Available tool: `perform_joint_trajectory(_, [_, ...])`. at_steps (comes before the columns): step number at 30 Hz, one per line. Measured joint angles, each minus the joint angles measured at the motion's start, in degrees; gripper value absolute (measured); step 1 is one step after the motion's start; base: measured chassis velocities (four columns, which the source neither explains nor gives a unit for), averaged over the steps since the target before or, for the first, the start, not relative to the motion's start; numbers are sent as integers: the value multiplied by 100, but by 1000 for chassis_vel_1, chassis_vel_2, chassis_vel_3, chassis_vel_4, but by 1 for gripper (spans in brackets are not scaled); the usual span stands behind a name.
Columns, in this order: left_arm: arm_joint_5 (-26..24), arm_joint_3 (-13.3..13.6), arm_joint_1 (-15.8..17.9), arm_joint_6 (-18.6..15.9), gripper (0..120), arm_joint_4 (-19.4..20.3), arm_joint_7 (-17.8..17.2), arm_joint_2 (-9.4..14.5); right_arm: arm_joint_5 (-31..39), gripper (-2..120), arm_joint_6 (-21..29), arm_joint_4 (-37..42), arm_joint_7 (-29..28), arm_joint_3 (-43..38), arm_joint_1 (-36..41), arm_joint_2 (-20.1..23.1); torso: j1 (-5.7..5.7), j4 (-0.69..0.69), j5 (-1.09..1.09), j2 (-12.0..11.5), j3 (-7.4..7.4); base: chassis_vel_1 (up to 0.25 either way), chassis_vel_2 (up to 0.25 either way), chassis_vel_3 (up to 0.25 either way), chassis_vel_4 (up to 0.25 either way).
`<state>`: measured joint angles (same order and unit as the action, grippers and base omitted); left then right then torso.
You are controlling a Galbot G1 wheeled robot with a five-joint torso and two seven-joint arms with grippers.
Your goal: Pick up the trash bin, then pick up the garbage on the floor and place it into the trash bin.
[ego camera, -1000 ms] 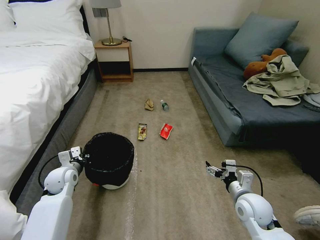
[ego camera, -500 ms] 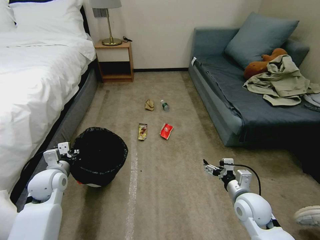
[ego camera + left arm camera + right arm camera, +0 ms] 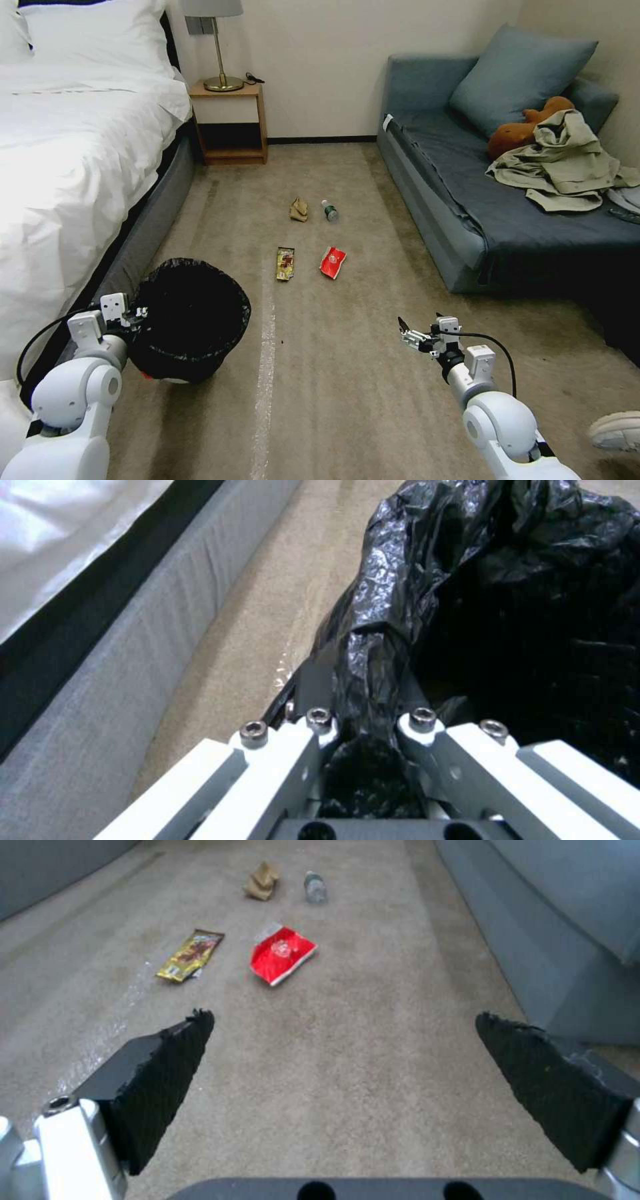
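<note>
The trash bin point(image 3: 190, 320), lined with a crinkly black bag point(image 3: 507, 605), sits low at the left beside the bed. My left gripper point(image 3: 137, 313) is shut on its near-left rim; its fingers point(image 3: 313, 730) pinch the bag's fold. The garbage lies on the carpet ahead: a red wrapper point(image 3: 332, 261) point(image 3: 281, 954), a gold-brown wrapper point(image 3: 285, 263) point(image 3: 190, 955), crumpled tan paper point(image 3: 298, 209) point(image 3: 261, 881) and a small bottle point(image 3: 329, 211) point(image 3: 315, 887). My right gripper point(image 3: 407, 333) point(image 3: 343, 1020) hovers open, short of the red wrapper and to its right.
A white bed point(image 3: 67, 167) runs along the left and a blue-grey sofa point(image 3: 467, 220) along the right. A wooden nightstand point(image 3: 230, 123) stands at the far wall. A person's shoe point(image 3: 613, 430) rests at the lower right. Open carpet lies between the grippers.
My left gripper has carried the trash bin leftward and nearer to me, toward the bed. The right gripper has edged slightly left and forward. The garbage has not moved.
</note>
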<state>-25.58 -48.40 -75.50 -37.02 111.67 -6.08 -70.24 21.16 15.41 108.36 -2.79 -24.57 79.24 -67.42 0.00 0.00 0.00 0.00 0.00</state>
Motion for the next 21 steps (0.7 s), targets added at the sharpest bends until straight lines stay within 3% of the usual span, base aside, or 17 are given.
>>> perform_joint_trajectory(21, [-30, -33, -74, 20, 5, 109, 9, -30, -19, 100, -249, -80, 98, -45, 91, 54, -1, -1, 0, 1, 0, -19, 14, 14, -15])
